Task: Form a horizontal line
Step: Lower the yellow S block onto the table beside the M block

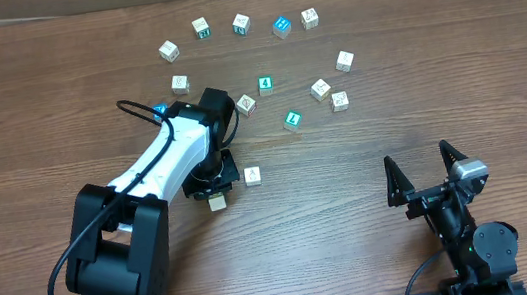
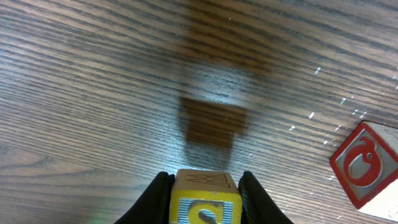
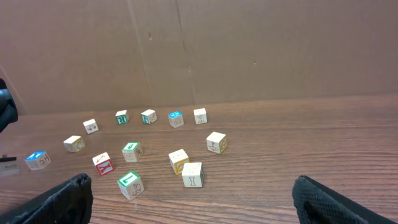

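The writing you can read includes a green 4 on one cube (image 1: 265, 84) in the overhead view. Some other faces are too small to make out.

Your left wrist view shows the left fingers (image 2: 153, 198) clamped on a yellow-framed cube (image 2: 205, 198). Its top face carries a zigzag engraving, and the frame edge cuts off its front mark. To its right, apart from it, a red-framed cube (image 2: 365, 165) with a curled red figure lies corner-on to the camera.

The overhead view adds what the wrist cannot. The held cube sits near the middle of the bench (image 1: 28, 116), close beside a whitish cube (image 1: 253, 176) to its right, and the left arm (image 1: 159, 160) hides the bench behind it. The scattered cubes (image 1: 321, 88) lie in a loose arc beyond.

The right fingers (image 3: 62, 202) stand wide apart around nothing, at the near right of the bench, well apart from every cube.
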Controlling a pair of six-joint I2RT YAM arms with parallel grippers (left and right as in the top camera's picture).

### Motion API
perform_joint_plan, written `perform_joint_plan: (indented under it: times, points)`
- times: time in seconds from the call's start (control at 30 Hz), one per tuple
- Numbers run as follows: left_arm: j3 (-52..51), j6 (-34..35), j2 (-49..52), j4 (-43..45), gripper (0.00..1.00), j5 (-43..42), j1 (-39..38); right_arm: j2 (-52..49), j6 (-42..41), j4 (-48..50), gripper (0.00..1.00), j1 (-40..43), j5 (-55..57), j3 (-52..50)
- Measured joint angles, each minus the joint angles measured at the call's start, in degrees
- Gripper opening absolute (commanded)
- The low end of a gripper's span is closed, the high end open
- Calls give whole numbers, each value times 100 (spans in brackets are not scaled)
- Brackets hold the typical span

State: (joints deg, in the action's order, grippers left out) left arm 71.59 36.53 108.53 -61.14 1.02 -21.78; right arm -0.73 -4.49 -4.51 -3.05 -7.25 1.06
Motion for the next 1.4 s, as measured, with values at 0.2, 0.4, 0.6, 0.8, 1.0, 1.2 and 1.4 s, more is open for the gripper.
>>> perform_joint_plan:
  times: [0.2, 0.4, 0.6, 0.8, 1.0, 1.2, 1.4]
  points:
    - [0, 0, 0, 260, 4, -2, 0, 0, -2, 2, 100, 0, 2, 0]
    - [-20, 2, 0, 573, 5, -13, 0, 0, 0, 0, 100, 0, 0, 0]
    - [-76, 2, 0, 756, 22, -20, 0, 0, -2, -2, 100, 0, 0, 0]
    - [-81, 0, 0, 761, 35, -22, 0, 0, 0, 0, 100, 0, 2, 0]
    - [-81, 0, 0, 758, 41, -35, 0, 0, -2, -2, 100, 0, 2, 0]
    - [-81, 0, 0, 754, 46, -42, 0, 0, -2, 0, 100, 0, 0, 0]
    - [-81, 0, 0, 732, 45, -190, 0, 0, 0, 4, 100, 0, 0, 0]
